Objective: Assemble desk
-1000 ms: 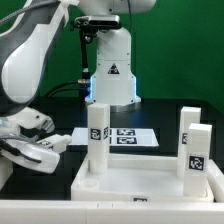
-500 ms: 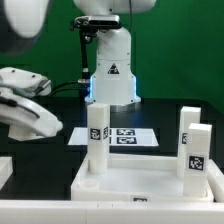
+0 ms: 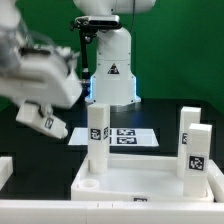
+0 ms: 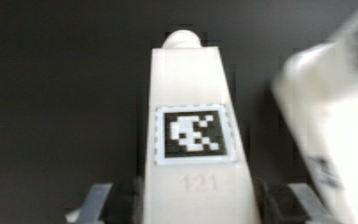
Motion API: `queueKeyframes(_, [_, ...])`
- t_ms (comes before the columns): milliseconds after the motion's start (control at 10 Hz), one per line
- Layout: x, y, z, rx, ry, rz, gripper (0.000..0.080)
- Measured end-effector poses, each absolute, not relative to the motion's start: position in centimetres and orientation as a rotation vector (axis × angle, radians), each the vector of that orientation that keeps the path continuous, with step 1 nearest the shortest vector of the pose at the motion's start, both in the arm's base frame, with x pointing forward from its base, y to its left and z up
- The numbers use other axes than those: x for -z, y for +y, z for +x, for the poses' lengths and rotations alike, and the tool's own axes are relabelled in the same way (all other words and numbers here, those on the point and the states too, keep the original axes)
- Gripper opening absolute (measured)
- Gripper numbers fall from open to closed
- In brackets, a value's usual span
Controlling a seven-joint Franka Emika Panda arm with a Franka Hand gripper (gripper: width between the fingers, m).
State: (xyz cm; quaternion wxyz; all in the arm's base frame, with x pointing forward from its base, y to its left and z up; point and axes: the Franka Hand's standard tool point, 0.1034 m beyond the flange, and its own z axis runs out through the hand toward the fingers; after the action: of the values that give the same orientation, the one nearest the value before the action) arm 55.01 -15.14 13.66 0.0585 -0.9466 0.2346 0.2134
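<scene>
fingers [image 4: 194, 200] clamp tagged leg [image 3: 44, 119] | held tilted, above tabletop [image 3: 140, 178]

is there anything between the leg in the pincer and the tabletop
Nothing visible. The pincer holds a leg in the air at the exterior view's left, and only open space lies between it and the tabletop. Upright legs already stand on the tabletop's corners.
</scene>
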Motion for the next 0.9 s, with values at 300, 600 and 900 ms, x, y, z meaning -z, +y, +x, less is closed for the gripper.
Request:
queueKeyframes(300, [-15.2,-14.6,56.6,-0.291,0.738,-2.95,0.029])
queueKeyframes(600, [-18.2,-11.3,62.0,0.215,0.597,-3.075,0.029])
queueKeyframes(900, [-17.7,-7.1,62.2,0.599,0.649,-3.025,0.029])
